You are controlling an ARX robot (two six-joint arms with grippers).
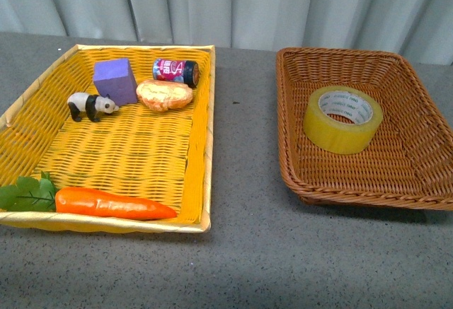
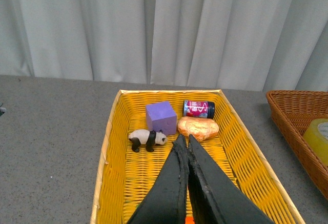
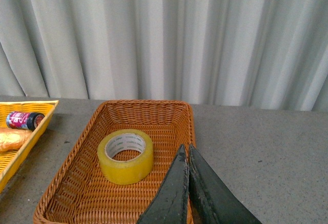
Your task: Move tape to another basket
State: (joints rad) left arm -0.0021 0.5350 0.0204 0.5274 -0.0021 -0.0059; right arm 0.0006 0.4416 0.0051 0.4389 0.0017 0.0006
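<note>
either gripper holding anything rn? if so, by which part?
Nothing held. Left gripper and right gripper are both shut empty; the tape lies untouched in the brown basket.

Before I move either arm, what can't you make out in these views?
- Front view: neither arm shows at all.
- Left wrist view: the closed left gripper hides the bright yellow woven basket's near end; the translucent yellow packing tape roll is cut off by the picture edge.
- Right wrist view: the closed right gripper covers the brown wicker basket's near corner.
- Print on the tape's core is too small to read.

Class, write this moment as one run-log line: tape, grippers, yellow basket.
tape: flat in brown basket | left gripper: shut, empty, short of yellow basket | right gripper: shut, empty, short of brown basket
</note>
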